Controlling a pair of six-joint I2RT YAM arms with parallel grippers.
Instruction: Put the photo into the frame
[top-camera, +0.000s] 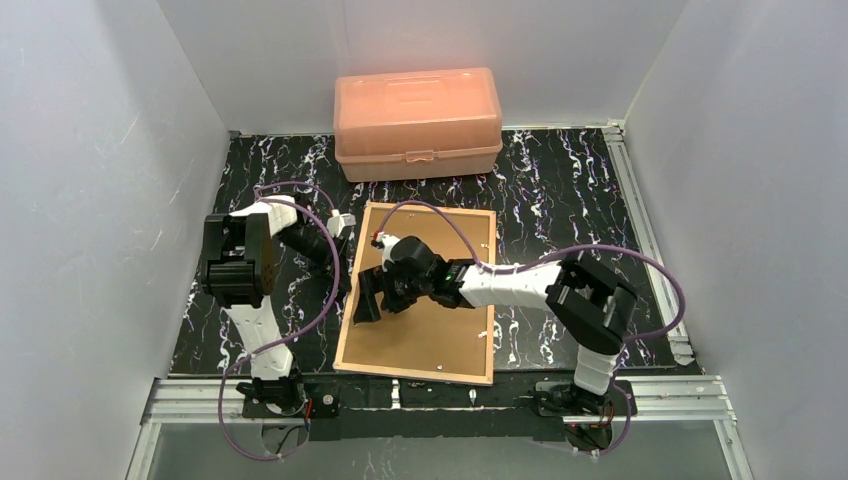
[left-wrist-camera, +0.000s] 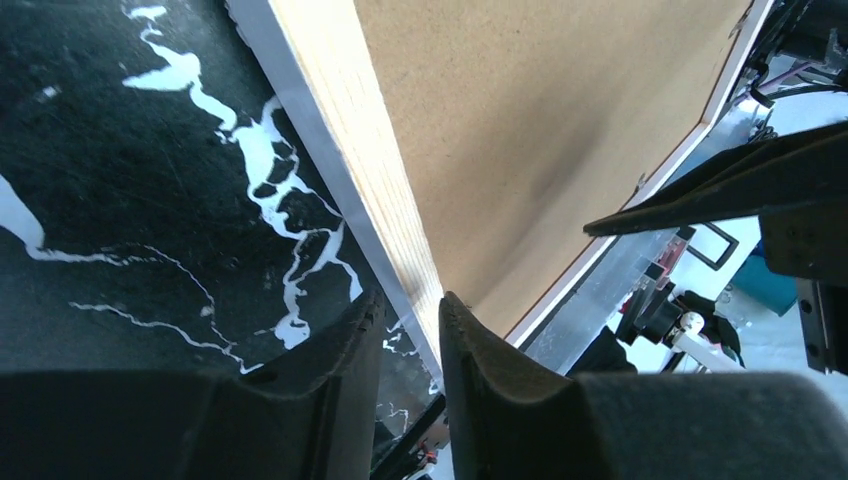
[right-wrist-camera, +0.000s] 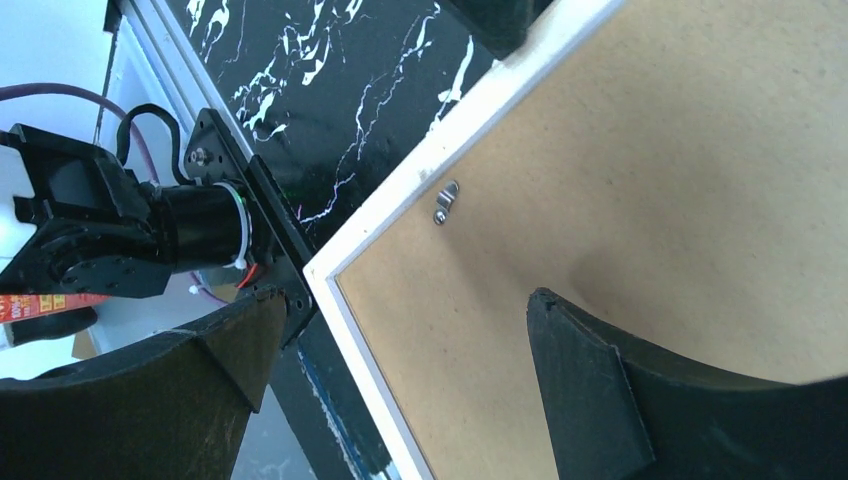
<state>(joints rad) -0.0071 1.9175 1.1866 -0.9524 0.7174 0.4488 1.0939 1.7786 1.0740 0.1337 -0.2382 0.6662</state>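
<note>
Foreground: frame flat on the table, tan back up, brown backing board seated inside its rails. At the left rail, left gripper astride the edge, fingers narrowly apart, pinching or not impossible to tell. Beside it, right gripper spread wide over the board, holding nothing. No photo in any view; possibly under the board, so likely only fastening left, metal clip waiting by the rail. Farthest back, orange box, lid down.
</note>
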